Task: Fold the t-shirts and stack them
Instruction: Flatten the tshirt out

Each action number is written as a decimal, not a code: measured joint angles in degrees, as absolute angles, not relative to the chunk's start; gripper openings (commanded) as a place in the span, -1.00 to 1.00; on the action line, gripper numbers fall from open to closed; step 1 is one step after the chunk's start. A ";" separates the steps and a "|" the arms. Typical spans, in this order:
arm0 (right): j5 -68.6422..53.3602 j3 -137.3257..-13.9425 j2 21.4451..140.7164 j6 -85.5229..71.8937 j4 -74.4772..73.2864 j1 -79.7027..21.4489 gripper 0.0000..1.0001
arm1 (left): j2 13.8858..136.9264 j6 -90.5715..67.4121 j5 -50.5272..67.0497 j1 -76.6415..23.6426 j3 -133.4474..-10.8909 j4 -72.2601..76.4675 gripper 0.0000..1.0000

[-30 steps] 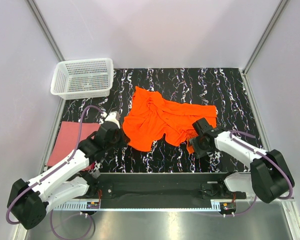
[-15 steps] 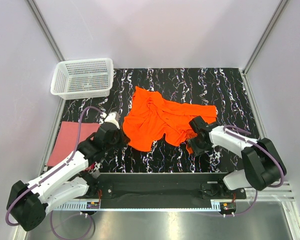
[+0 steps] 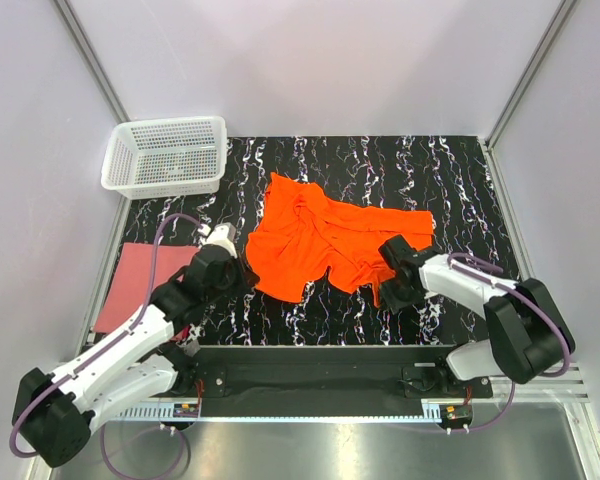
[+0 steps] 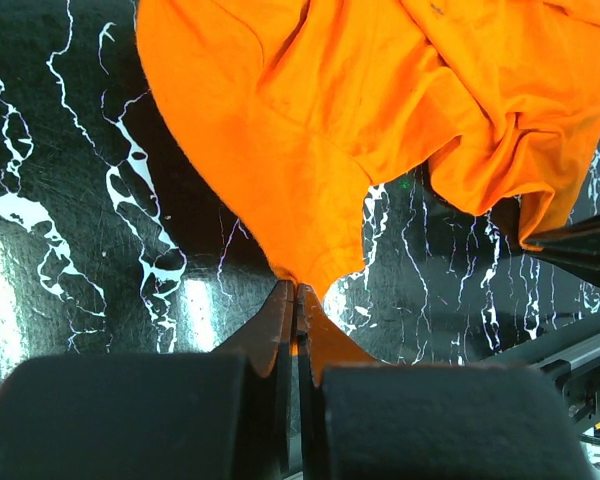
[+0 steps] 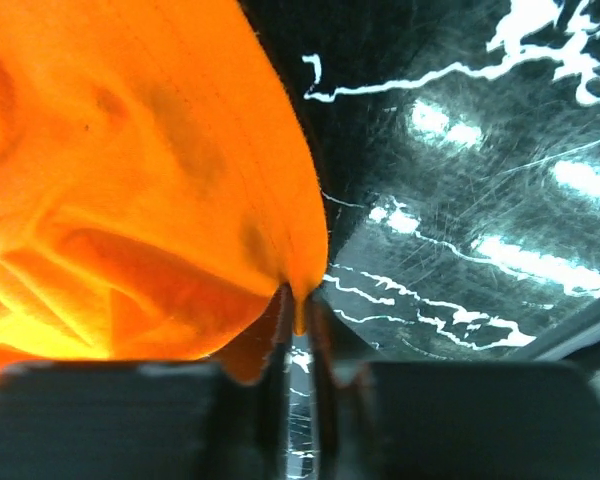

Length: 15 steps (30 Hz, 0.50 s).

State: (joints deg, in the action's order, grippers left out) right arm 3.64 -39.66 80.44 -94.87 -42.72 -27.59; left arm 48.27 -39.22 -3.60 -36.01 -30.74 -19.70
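The orange t-shirt (image 3: 320,240) is spread crumpled on the table (image 3: 430,165), right of the white basket (image 3: 165,155) and in front of it. Its edge is pinched on the basket's side by the closed left pincer (image 4: 296,290), and on the far side by the closed right pincer (image 5: 298,300). The pink-red t-shirt (image 3: 140,280) is laid flat in front of the basket.

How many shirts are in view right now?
2. The orange shirt lies crumpled in the middle; the pink shirt lies flat at the left, partly under the left arm. None visible in the basket.
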 measured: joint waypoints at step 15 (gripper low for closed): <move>22.92 -50.43 66.89 -73.08 -46.68 -25.61 -1.00 | 46.59 -37.21 -7.90 -34.63 -40.05 -26.46 -1.00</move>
